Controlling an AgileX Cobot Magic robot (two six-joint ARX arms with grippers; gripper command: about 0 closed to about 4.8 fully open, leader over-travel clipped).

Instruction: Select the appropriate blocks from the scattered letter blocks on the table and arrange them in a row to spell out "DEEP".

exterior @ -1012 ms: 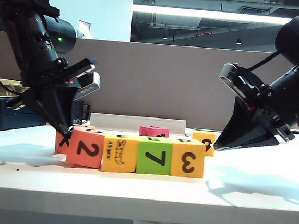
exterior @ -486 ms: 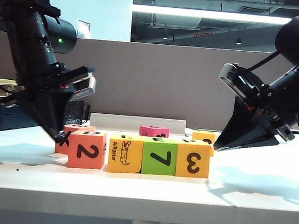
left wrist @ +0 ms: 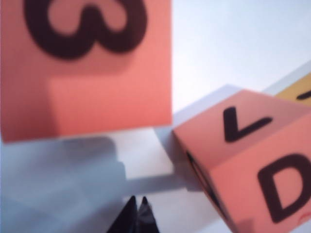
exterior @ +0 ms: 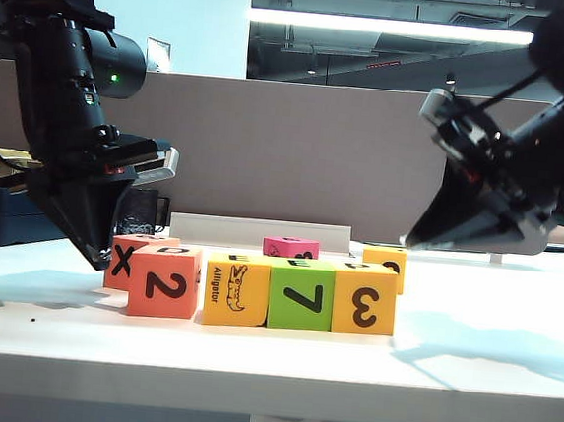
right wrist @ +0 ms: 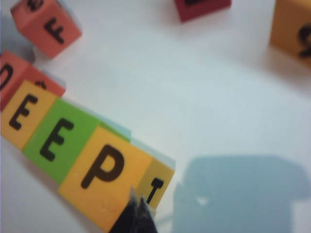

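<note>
Exterior view gives you four cubes in a row on the white table (exterior: 466, 370): coral "2" (exterior: 163, 281), yellow alligator (exterior: 236, 288), green "7" (exterior: 300, 294), yellow "3" (exterior: 363, 297). Left gripper (exterior: 100, 259), clenched empty, hangs just left of the row

Right wrist view shows you the tops E, E, P, with the right gripper (right wrist: 138, 213) clenched empty at the P cube

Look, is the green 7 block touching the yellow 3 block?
Touching. The exterior view shows the green 7 block pressed flush against the yellow 3 block, no gap between them.
</note>
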